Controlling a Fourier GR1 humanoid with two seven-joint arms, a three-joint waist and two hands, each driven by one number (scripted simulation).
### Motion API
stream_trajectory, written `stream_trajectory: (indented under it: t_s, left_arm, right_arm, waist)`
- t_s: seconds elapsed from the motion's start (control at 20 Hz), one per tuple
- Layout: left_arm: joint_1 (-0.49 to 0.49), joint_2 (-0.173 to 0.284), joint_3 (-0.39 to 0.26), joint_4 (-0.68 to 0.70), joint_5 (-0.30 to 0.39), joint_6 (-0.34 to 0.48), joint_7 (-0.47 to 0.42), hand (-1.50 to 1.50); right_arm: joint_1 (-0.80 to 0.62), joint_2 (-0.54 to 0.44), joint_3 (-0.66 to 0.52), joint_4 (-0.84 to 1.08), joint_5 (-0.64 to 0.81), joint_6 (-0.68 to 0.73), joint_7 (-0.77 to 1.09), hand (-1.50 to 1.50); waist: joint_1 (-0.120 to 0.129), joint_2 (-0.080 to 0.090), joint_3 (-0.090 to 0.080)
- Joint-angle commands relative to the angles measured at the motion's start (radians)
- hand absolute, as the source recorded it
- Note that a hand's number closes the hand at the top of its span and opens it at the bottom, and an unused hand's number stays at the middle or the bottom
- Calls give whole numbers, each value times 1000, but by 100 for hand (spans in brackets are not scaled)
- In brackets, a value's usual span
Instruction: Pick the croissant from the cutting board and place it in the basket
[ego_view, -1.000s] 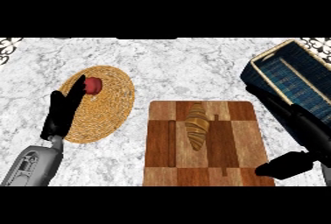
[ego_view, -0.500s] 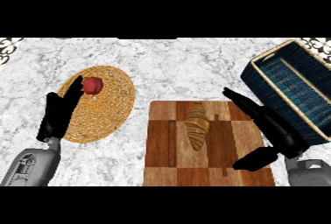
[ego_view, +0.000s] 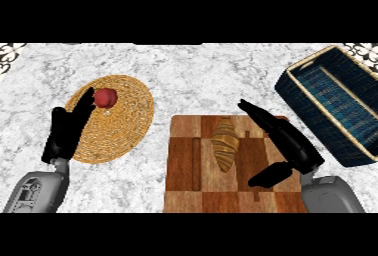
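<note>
The croissant (ego_view: 225, 144) lies lengthwise near the middle of the wooden cutting board (ego_view: 188, 170), untouched, its pale striped top facing up. The board sits on the white marbled bench (ego_view: 199, 75), toward the near edge. The right robot hand (ego_view: 284, 142) hovers over the right part of the board, just beside the croissant but apart from it; its fingers are stretched out straight toward the far side and its thumb juts out low toward the croissant, so it is spread wide and holds nothing. To the right, at the far corner, stands the dark blue woven basket (ego_view: 295, 97) with a light rim, tilted at an angle to the board. The left robot hand (ego_view: 68, 131) shows at the left, fingers straight and relaxed, lying over the near left edge of a round woven straw mat (ego_view: 129, 120). A small red fruit (ego_view: 105, 97) rests on the far part of that mat, close to the fingertips
</note>
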Motion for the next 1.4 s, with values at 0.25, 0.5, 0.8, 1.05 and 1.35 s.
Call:
stream_trajectory:
  t_s: [0.25, 0.5, 0.8, 1.05, 1.35]
  left_arm:
    - [-27, -24, 57, 51, -41, -46, -23, 0]
    - [-51, -74, 25, -9, -71, -9, 68, 0]
    - [37, -64, 69, -18, -65, -56, -17, 0]
    - [-23, -60, 91, 8, -78, -74, 10, 0]
    - [2, -69, 81, -11, -112, -63, -16, 0]
  right_arm:
    - [-34, 74, -43, 74, 74, 13, -34, -150]
    - [-111, 136, -30, 205, 119, -14, -41, -150]
    - [-66, 161, -16, 206, 158, 4, -48, -150]
    - [-57, 188, -22, 154, 171, 33, 6, -150]
    - [-17, 202, 3, 252, 228, -70, -103, -150]
  waist:
    - [-2, 0, 0]
    - [0, 0, 0]
    - [1, 0, 0]
    - [-1, 0, 0]
    - [-2, 0, 0]
